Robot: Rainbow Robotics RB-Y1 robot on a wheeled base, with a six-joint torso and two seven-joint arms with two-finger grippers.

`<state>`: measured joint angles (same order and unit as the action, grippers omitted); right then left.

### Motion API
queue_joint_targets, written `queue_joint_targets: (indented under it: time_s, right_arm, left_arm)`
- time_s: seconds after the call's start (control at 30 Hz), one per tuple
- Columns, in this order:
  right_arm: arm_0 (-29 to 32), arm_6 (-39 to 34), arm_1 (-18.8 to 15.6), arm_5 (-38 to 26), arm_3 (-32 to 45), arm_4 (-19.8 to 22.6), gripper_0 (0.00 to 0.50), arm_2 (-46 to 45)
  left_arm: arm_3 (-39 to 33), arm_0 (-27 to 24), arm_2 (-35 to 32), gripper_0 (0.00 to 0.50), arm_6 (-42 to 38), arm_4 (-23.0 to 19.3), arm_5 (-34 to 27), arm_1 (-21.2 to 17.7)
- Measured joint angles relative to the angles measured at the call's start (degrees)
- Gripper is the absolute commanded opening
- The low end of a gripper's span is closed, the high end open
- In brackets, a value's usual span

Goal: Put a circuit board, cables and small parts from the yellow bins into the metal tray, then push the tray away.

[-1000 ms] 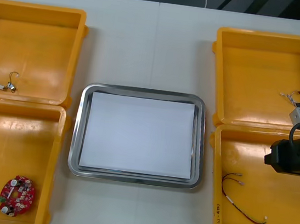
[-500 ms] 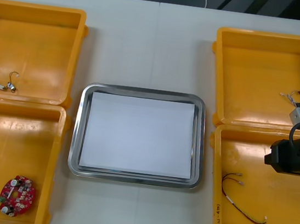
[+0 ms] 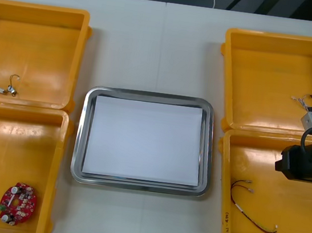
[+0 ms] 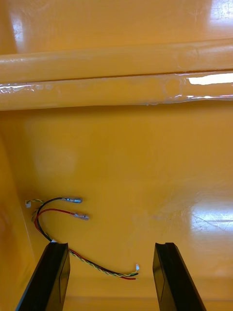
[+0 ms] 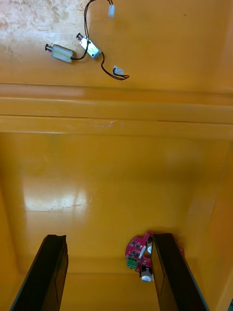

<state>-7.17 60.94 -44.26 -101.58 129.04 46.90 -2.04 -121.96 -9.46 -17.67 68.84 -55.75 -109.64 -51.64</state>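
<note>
The right gripper (image 4: 110, 248) hung spread above the red and yellow cable (image 4: 56, 210) in the right near bin (image 4: 136, 160). The left gripper (image 5: 108, 238), also spread, hung over the circuit board (image 5: 137, 251) in the left near bin (image 5: 111, 184); the metal tray (image 3: 150, 95) lay between.

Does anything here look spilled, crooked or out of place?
Nothing stands out: the metal tray sits square between the yellow bins, and the circuit board, cable and small metal parts lie inside bins.
</note>
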Motion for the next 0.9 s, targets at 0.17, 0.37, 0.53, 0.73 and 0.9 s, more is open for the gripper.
queue_joint_targets:
  time_s: [0.17,0.37,0.53,0.73,0.9]
  right_arm:
    - [0.0,0.0,0.0,0.0,0.0,0.0,0.5,0.0]
    - [0.0,0.0,0.0,0.0,0.0,0.0,0.5,0.0]
    - [0.0,0.0,0.0,0.0,0.0,0.0,0.5,0.0]
    - [0.0,0.0,0.0,0.0,0.0,0.0,0.5,0.0]
    - [0.1,0.0,0.0,0.0,-0.1,0.0,0.5,0.0]
  left_arm:
    - [0.0,0.0,0.0,0.5,0.0,0.0,0.0,0.0]
    - [0.0,0.0,0.0,0.5,0.0,0.0,0.0,0.0]
    - [0.0,0.0,0.0,0.5,0.0,0.0,0.0,0.0]
    - [0.0,0.0,0.0,0.5,0.0,0.0,0.0,0.0]
    - [0.0,0.0,0.0,0.5,0.0,0.0,0.0,0.0]
